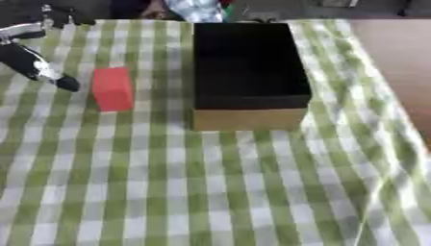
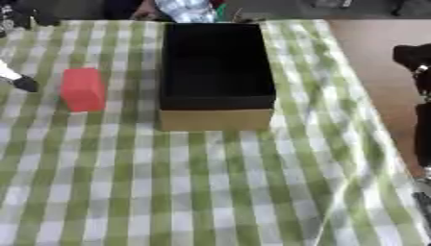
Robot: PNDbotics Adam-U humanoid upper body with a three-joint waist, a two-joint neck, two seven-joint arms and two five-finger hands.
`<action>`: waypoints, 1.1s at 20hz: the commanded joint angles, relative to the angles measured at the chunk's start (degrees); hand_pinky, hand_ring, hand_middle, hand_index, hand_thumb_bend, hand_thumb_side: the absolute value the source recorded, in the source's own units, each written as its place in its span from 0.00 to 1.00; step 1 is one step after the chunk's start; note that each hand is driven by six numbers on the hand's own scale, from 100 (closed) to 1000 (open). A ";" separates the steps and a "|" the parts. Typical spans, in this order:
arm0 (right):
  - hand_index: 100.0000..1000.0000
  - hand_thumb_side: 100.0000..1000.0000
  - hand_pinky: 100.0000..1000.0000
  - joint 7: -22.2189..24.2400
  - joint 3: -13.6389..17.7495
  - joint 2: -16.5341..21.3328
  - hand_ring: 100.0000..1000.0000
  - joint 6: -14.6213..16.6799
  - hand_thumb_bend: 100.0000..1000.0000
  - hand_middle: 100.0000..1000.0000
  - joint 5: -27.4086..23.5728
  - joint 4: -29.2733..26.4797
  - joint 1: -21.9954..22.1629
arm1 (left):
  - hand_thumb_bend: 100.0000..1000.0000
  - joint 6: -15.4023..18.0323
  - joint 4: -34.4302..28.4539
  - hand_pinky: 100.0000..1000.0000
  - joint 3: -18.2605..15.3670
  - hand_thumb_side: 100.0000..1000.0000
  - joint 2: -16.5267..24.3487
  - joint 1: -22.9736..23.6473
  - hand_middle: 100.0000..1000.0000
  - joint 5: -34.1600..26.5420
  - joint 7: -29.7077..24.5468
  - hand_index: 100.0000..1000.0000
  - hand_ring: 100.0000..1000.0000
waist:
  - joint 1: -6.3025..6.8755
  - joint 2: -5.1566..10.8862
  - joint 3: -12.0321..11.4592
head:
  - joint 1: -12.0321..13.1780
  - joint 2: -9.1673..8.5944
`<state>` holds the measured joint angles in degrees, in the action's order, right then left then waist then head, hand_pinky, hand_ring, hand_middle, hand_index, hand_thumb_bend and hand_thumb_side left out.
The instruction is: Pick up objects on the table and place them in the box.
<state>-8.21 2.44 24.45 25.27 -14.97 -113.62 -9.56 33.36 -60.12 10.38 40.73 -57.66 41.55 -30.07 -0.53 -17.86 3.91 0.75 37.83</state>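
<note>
Fingers (image 1: 52,77) of the robot's left hand (image 1: 30,65) reach in from the left edge of the table, straight rather than curled and holding nothing, their dark tips stopping just beside the red block (image 1: 112,89) without touching it. Two fingers of the black and silver hand show, spread wide apart. The block, the only loose object visible on the cloth, stands on the green and white checked tablecloth (image 1: 210,187) a little to the left of the box (image 1: 248,72), apart from its wall.

The box is open at the top, with a dark interior and tan cardboard sides, and sits near the middle of the table with its long side running away from the robot. That placement appears to leave its mouth free for a drop from above, and the block's position between hand and box suggests a short carry to the right once it is grasped.

The right arm (image 2: 417,96) shows only as a dark shape at the right edge of the right eye view, beyond the cloth's edge; its hand cannot be made out. Judged from the scene, the pick has not yet begun.
</note>
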 commanded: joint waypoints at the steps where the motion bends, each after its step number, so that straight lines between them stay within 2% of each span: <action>1: 0.79 0.85 0.80 0.07 0.26 0.62 0.71 -0.35 0.00 0.57 -0.44 -0.98 -0.45 | 0.88 2.69 0.95 0.77 -0.09 0.94 -0.05 -1.77 0.85 -0.35 -6.65 0.98 0.87 | 0.91 1.09 0.17 | 0.27 -0.78; 6: 0.79 0.85 0.80 0.21 0.07 0.34 0.71 -0.82 0.00 0.57 -0.26 -0.98 -0.71 | 0.89 0.38 0.63 0.78 0.88 0.95 -1.26 -2.22 0.83 -1.49 -12.66 0.97 0.87 | 1.11 0.74 0.23 | 0.34 -0.83; 11: 0.79 0.85 0.80 0.33 -0.02 0.09 0.71 -1.09 0.00 0.57 -0.18 -0.98 -0.77 | 0.89 -2.12 0.33 0.77 1.49 0.95 -2.16 -2.18 0.80 -0.25 -16.43 0.97 0.86 | 1.23 0.60 0.54 | 0.40 -0.74; 22: 0.79 0.85 0.80 0.42 -0.12 -0.11 0.71 -1.72 0.00 0.56 -0.16 -0.98 -0.88 | 0.90 -4.84 -1.06 0.78 2.49 0.93 -2.75 -1.61 0.81 1.85 -20.90 0.95 0.87 | 1.53 0.61 0.44 | 0.57 -0.40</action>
<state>-7.74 2.08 23.82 23.73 -15.01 -113.62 -10.06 20.76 -60.08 12.94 37.26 -58.42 42.96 -42.68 0.19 -17.92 4.32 1.13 37.45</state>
